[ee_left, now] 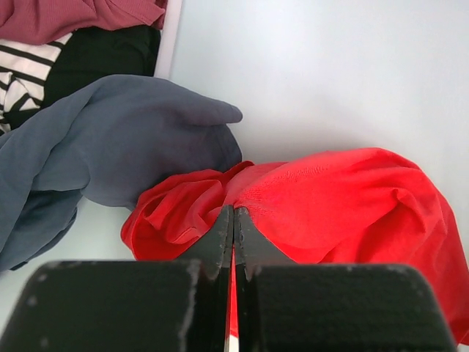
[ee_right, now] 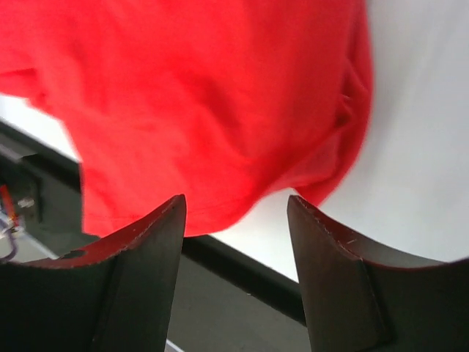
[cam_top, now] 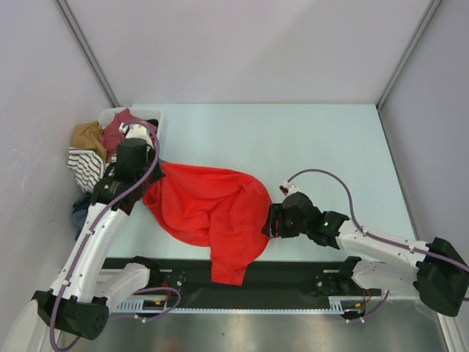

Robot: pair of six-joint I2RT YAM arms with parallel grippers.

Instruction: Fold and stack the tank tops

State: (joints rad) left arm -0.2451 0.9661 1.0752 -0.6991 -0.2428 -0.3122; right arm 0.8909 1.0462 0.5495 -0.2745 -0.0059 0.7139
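Observation:
The bright red tank top lies crumpled across the middle of the table, one end hanging over the near edge. My left gripper is shut on its left end, and a strip of red cloth shows between the closed fingers. My right gripper stands open at the top's right edge. In the right wrist view the red fabric lies just beyond the fingertips, with nothing between them. A dark blue-grey garment lies bunched just left of the red top; no trim shows on it.
A white basket at the far left corner holds tan, maroon and striped clothes, some spilling over its side. Its rim is near my left gripper. A black rail runs along the near table edge. Walls close in on both sides.

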